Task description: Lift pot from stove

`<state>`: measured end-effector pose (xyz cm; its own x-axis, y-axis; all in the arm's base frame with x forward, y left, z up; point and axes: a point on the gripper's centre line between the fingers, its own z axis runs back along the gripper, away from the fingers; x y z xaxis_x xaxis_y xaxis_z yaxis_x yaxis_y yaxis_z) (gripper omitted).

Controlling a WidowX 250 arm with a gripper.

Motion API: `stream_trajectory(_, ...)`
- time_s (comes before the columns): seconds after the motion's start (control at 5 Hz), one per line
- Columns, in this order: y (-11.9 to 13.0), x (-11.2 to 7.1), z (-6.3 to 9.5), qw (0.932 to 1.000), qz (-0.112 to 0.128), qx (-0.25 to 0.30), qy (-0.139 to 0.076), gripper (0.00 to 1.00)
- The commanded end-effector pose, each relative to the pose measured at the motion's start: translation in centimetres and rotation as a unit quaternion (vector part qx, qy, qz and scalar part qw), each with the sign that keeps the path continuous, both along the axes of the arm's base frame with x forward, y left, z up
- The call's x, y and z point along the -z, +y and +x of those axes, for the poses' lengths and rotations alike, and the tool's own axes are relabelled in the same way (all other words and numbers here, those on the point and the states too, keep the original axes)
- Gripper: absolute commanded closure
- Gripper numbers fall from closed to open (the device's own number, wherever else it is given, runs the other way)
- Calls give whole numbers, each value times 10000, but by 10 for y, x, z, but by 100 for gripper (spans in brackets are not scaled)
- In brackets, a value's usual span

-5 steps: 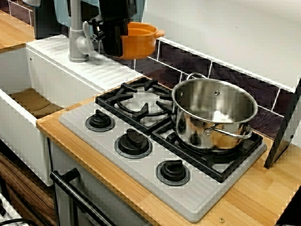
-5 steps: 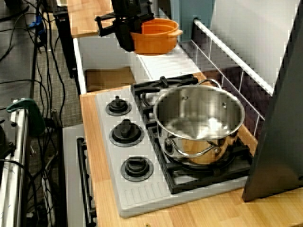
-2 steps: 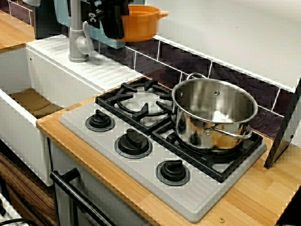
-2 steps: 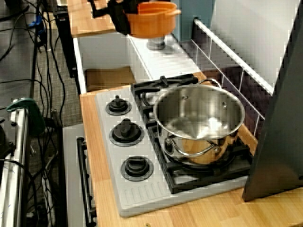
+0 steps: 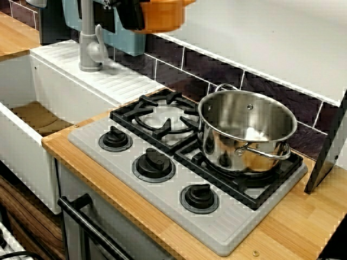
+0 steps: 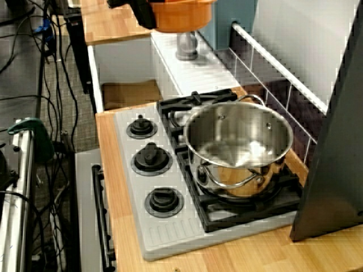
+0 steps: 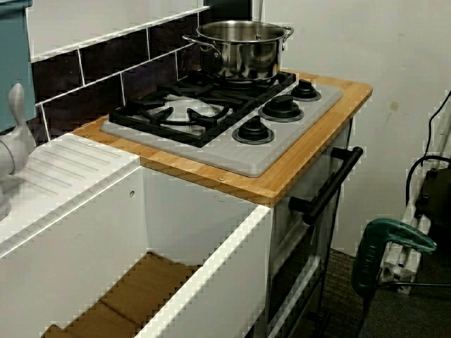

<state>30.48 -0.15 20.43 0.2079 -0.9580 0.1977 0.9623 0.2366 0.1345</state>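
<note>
Gripping pot [image 5: 162,15] high above left burner: fingers [image 5: 130,13] clenched | steel pot [image 5: 246,132] on stove [image 5: 162,179] | faucet [image 5: 89,43] below

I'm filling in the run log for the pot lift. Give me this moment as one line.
phase: lift done | pot: airborne, off stove | gripper: holding pot at frame top | steel pot: on right burner

a wooden counter [image 5: 303,222] fills the lower right of the frame, with dark purple wall tiles [image 5: 217,73] and white grout behind it under a pale wall [image 5: 271,38]. at left sits a white sink basin [image 7: 211,282] with a ribbed drainboard [image 5: 108,73] and a grey faucet [image 5: 89,46]. black cables [image 6: 34,68] trail over grey carpet [image 6: 17,85] at far left.
</note>
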Motion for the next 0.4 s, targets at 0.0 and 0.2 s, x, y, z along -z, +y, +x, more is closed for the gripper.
stream_trajectory(0.0,5,-38,-1,9991,-57,-21,-423,100)
stream_trajectory(0.2,6,-44,-1,9990,-87,-17,-442,100)
